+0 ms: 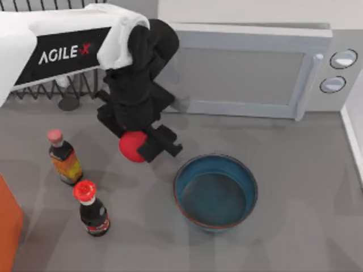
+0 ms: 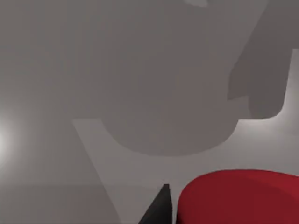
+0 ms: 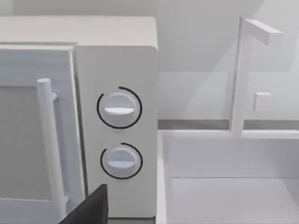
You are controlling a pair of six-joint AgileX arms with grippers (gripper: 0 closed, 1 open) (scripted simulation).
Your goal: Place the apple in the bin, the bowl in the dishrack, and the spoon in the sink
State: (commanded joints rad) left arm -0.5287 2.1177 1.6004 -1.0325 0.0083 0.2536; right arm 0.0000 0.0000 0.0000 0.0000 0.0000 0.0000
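My left gripper (image 1: 140, 146) is shut on the red apple (image 1: 129, 146), holding it above the grey table just up and left of the bowl. In the left wrist view the apple (image 2: 243, 196) sits beside one dark fingertip (image 2: 160, 210). The teal bowl (image 1: 215, 192) with its reddish rim stands upright on the table, right of centre. The orange bin (image 1: 8, 226) shows its corner at the lower left edge. The black wire dishrack (image 1: 51, 85) is at the back left, partly under my arm. The white sink (image 3: 224, 186) lies beside the microwave. The spoon's head is in view by the dishrack.
Two bottles stand left of the apple: one with a pink cap (image 1: 63, 157) and one with a red cap (image 1: 92, 208). A white microwave (image 1: 249, 71) fills the back. A faucet (image 3: 243, 74) rises behind the sink. A dark part of my right gripper (image 3: 88, 207) faces the microwave dials.
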